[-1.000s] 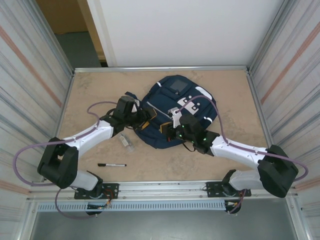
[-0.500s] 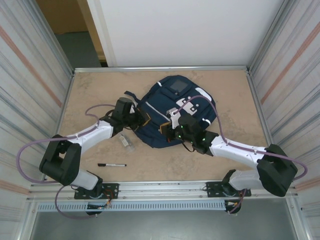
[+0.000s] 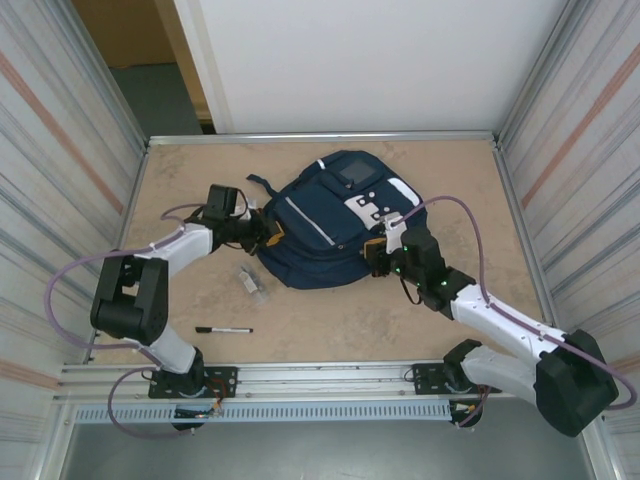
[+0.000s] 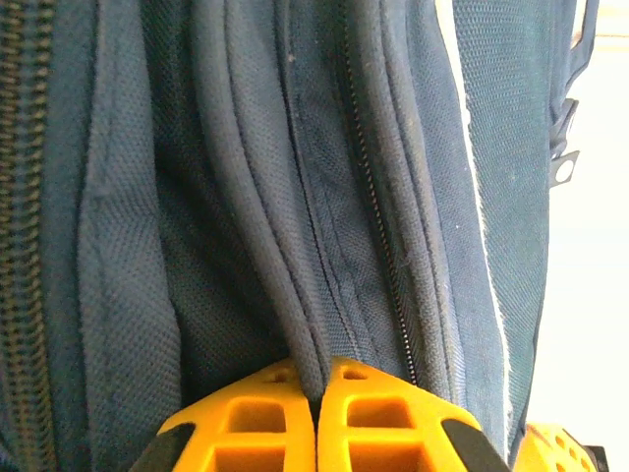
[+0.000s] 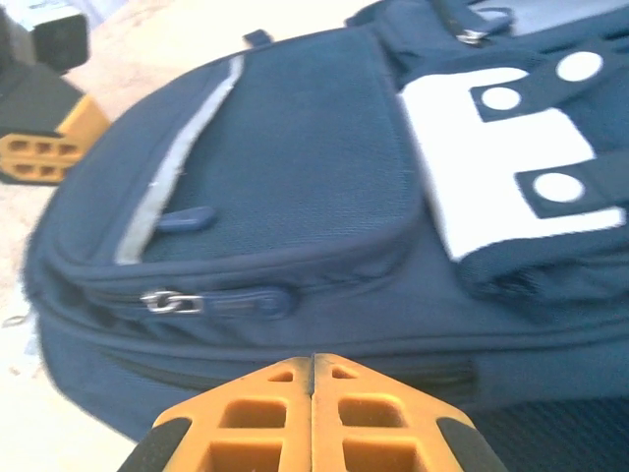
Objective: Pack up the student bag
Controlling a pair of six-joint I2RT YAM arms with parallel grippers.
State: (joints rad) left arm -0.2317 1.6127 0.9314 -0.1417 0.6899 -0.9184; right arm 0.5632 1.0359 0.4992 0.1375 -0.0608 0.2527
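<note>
Left fingers clamped a fold of the navy-blue fabric backpack; right fingers, together and seemingly empty, flanked its opposite side.

— Left gripper?
— Reaching in from the left on a sharply bent arm, wrist low. Fingers pressed together, pinching a fold of the bag.
— And the right gripper?
— Pointing up and left at the end of a long, stretched forearm. Fingers closed tip to tip.
</note>
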